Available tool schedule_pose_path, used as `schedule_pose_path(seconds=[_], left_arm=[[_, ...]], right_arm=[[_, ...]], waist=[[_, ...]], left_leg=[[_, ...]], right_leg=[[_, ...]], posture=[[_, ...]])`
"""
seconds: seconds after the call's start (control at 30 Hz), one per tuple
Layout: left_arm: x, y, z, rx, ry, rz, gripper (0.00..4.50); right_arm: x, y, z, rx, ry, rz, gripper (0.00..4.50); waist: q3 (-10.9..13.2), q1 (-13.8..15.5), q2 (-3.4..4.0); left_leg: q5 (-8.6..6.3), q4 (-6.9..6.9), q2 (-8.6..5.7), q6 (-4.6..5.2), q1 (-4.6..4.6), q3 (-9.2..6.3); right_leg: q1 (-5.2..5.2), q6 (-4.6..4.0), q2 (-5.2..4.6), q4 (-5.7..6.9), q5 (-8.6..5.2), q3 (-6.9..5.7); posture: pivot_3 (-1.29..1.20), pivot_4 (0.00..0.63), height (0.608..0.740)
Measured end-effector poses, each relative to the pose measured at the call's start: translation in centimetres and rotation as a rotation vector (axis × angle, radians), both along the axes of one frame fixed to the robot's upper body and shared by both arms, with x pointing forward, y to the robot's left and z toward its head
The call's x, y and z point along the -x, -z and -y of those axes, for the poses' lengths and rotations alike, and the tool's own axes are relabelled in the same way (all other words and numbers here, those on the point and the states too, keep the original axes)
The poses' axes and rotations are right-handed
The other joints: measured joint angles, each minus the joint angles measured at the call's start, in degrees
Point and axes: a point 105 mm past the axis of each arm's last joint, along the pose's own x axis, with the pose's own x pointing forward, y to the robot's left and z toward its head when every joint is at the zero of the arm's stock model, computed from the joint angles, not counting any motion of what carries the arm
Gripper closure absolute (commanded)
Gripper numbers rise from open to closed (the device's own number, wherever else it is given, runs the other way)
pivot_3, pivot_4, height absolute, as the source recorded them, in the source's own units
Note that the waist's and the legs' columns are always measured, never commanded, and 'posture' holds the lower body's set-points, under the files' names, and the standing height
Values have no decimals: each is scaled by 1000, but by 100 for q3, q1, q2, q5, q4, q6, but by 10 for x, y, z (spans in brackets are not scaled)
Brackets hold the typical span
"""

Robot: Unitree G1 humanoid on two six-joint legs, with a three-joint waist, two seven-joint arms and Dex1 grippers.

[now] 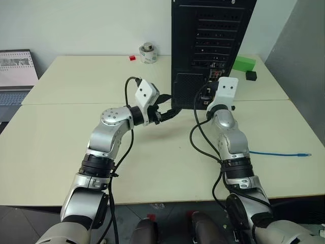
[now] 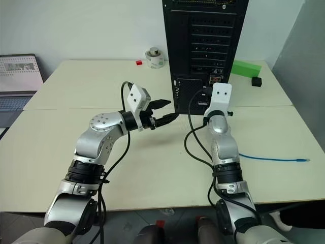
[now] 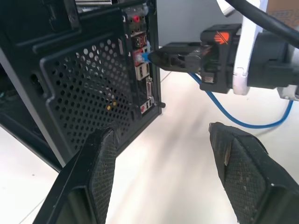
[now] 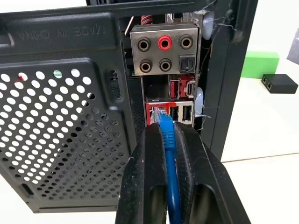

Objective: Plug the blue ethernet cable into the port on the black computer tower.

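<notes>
The blue ethernet cable [image 4: 169, 140] is clamped between the fingers of my right tool [image 4: 161, 122], its clear plug at the mouth of the red-framed port on the back of the black computer tower [image 4: 60, 130], below the audio jacks. The cord's slack trails back across the worktop [image 1: 152, 168] to my right. My left tool [image 2: 165, 113] hovers with its fingers apart, empty, just beside the tower's mesh vent.

Pale wall [image 1: 91, 25] behind cream tables [image 1: 76, 86] set edge to edge; grey panel [image 1: 304, 66] at right; laptop [image 1: 15, 76] at left.
</notes>
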Motion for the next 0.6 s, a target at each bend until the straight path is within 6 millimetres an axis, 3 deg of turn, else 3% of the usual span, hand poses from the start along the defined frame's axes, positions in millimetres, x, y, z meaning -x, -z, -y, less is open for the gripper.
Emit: schedule_pose_path(seconds=[0.33, 0.6], left_arm=[[0, 0, 0, -1, 3, -1, 1283], [-1, -5, 2, -1, 6, 9, 1283]], right_arm=[[-3, 2, -2, 6, 9, 10, 4499], [-8, 1, -16, 8, 8, 4, 4499]], waist=[[0, -25, 0], [0, -118, 0]], left_leg=[[0, 1, 0, 0, 4, 1], [1, 1, 1, -1, 7, 0]], right_leg=[[1, 0, 1, 6, 0, 2], [1, 0, 1, 11, 0, 2]], posture=[[0, 150, 740], [0, 150, 740]])
